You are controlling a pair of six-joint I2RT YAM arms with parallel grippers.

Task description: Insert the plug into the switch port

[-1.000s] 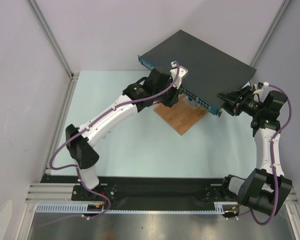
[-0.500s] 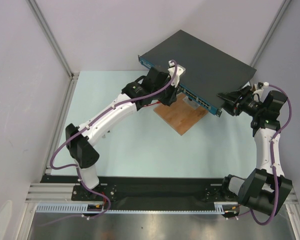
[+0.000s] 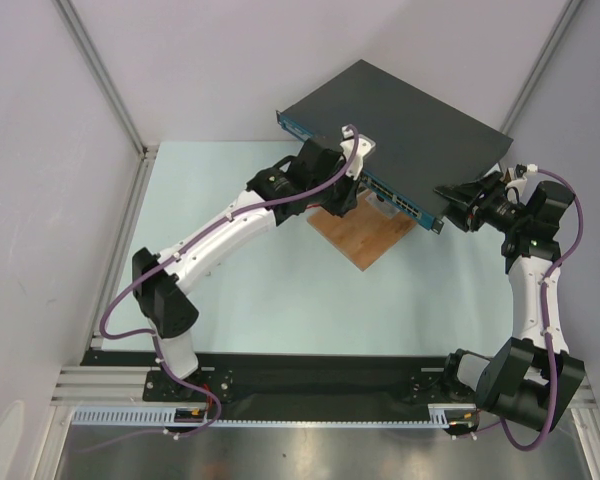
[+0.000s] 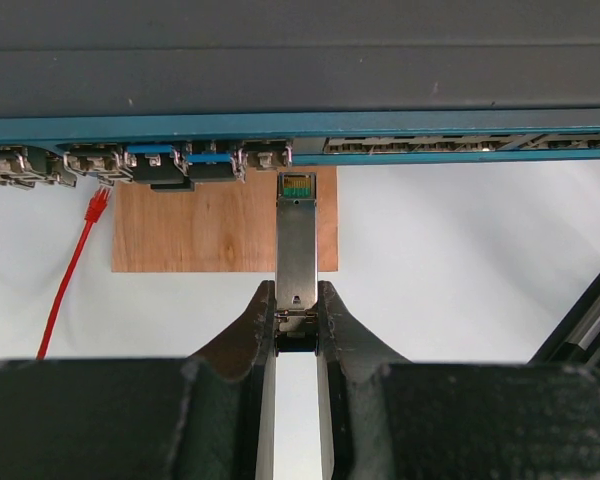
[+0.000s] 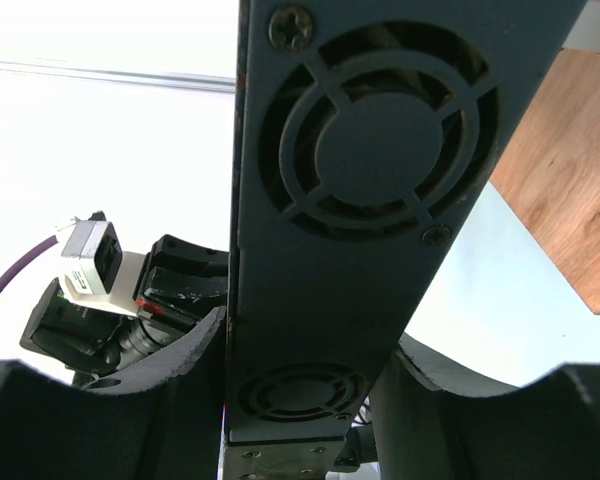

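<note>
In the left wrist view, we are seeing the left gripper (image 4: 296, 300) pinching the plug (image 4: 297, 240), a slim metal module, by its rear end. Both fingers (image 4: 263, 320) are pressing against its sides at the lower centre of the frame. The plug is pointing straight up the frame toward the switch (image 4: 300, 60). Its tip is sitting just under the blue port strip, right of two blue-tabbed modules already seated there. We cannot tell whether the tip is touching a port.

Behind the plug, a wooden board (image 4: 210, 225) is lying on the table (image 4: 460, 260), and a red cable (image 4: 75, 265) is trailing down at the left.

In the right wrist view, the right gripper (image 5: 300, 350) is clamping the switch by its narrow side panel with the fan grilles, one finger on each face.

In the top view, the switch is lying diagonally across the upper centre of the frame, with the left arm reaching its front strip and the right arm at its right corner.
</note>
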